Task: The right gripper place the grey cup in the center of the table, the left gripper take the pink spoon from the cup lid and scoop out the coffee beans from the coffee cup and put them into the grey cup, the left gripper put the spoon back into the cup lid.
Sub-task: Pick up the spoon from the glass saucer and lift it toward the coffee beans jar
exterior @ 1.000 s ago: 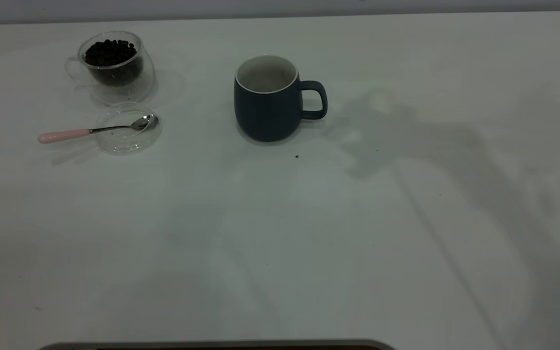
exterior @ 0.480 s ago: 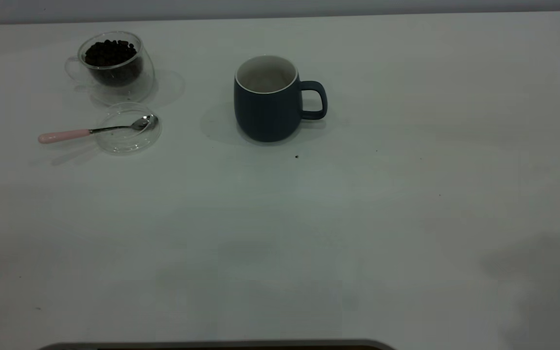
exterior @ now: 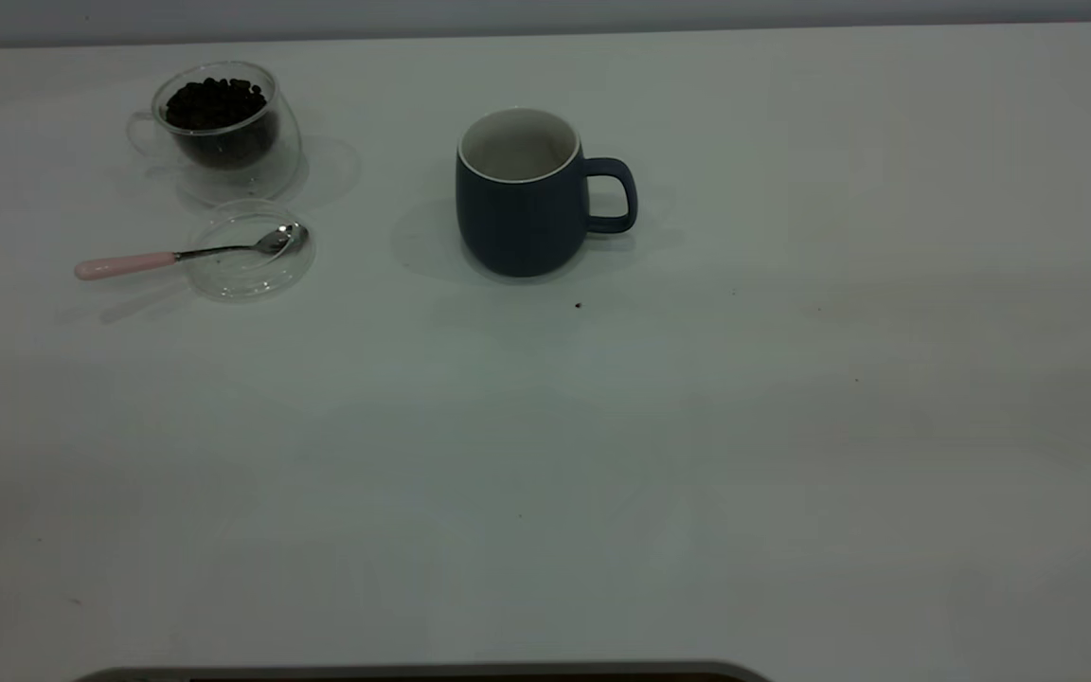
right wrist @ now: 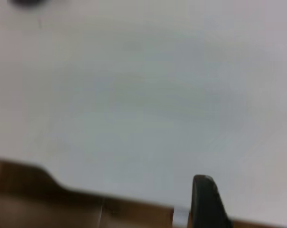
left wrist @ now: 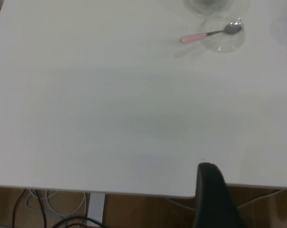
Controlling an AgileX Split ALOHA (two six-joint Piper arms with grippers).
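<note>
Arm shadow gone; right gripper [right wrist: 243, 202] blurred, cropped.

Out of the exterior view, both arms. Left tool [left wrist: 247, 199] and right tool [right wrist: 245, 202] hanging above the tabletop [left wrist: 110, 118] edge, fingers spread apart.

A pale table [right wrist: 134, 95] fills nearly the whole right wrist view, its surface bare and blurred. One dark finger [right wrist: 206, 202] of the right gripper [right wrist: 247, 204] juts up from the near edge, with a sliver of its partner just visible at the frame's far side, the two standing well apart. Beyond the table's edge lies a brown floor [right wrist: 34, 199]. A dark smudge [right wrist: 27, 3] at the frame's corner may be the grey cup, though it is too blurred to tell.
</note>
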